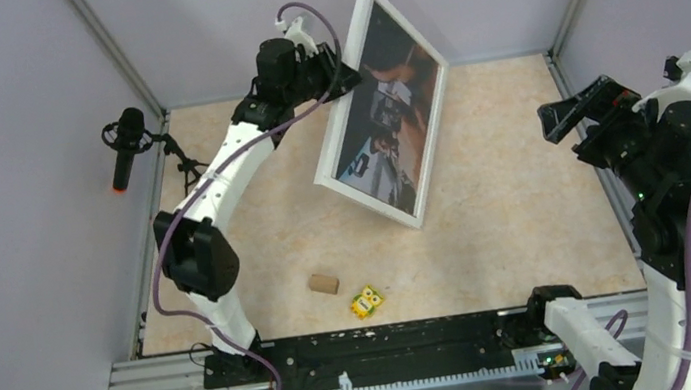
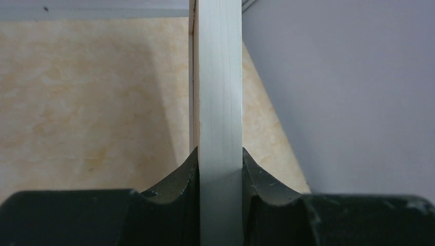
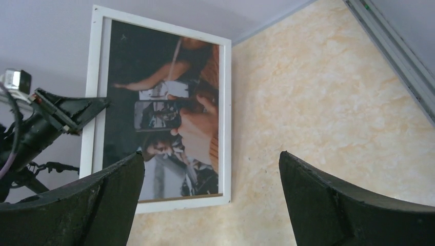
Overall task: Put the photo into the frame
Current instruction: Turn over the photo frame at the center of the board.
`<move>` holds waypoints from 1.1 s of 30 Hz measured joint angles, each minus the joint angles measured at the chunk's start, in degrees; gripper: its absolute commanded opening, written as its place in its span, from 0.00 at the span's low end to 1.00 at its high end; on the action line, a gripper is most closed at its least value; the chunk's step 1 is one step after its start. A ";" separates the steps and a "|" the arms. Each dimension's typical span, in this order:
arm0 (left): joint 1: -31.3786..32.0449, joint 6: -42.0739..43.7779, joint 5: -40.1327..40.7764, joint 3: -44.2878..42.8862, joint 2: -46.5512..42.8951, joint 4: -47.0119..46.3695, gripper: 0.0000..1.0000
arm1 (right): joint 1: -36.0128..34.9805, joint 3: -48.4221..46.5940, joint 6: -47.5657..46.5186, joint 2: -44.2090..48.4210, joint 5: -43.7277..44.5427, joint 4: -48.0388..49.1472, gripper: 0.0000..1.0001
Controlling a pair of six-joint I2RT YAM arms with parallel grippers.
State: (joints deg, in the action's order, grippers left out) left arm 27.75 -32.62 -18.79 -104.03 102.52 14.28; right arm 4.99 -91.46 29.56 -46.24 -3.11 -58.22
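At 12 o'clock, photo (image 1: pixel 389 109) already sits in frame (image 1: pixel 368 202); left hand (image 1: pixel 346 79) clamped on frame edge, right hand (image 1: pixel 573 115) apart; likely only set-down left.

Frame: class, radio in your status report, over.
Left pincer shut on edge of frame, held tilted. Photo showing inside it. Right pincer open, empty. Brown block and yellow toy on table, well clear.

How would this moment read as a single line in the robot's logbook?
left gripper: shut on frame edge | frame: held tilted above table | photo: inside frame | right gripper: open, empty, apart
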 measured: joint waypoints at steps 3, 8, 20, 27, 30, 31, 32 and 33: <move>-3.69 -10.08 -6.71 2.78 4.74 -6.80 0.00 | 0.00 1.55 -0.04 0.13 0.00 0.00 0.99; -4.50 -23.47 -12.07 7.67 12.31 -19.04 0.00 | 0.00 4.44 -0.02 0.31 0.00 0.52 0.99; -1.73 -46.03 -9.79 13.38 26.75 -48.24 0.00 | 0.00 9.42 -0.48 0.57 -1.86 2.58 0.99; 1.51 -53.37 -4.17 5.14 39.28 -57.40 0.00 | 0.00 11.30 -1.11 1.92 -3.06 2.82 0.99; 3.72 -55.12 -0.96 1.18 43.60 -58.47 0.00 | 0.00 12.09 -1.38 2.47 -3.30 2.91 0.99; 4.50 -55.39 0.35 0.81 44.44 -58.93 0.00 | 0.00 12.37 -1.44 2.60 -3.43 2.99 0.99; 5.22 -55.43 1.53 0.70 45.05 -59.30 0.00 | 0.00 12.68 -1.49 2.69 -3.52 2.99 0.99; 6.10 -55.36 3.15 0.68 45.55 -59.58 0.00 | 0.00 13.09 -1.51 2.84 -3.67 2.97 0.99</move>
State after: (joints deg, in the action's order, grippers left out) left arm 33.85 -87.99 -15.64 -103.35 148.07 -45.30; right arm 4.99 -78.37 28.05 -43.40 -6.79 -55.24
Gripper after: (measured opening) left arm 0.324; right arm 0.988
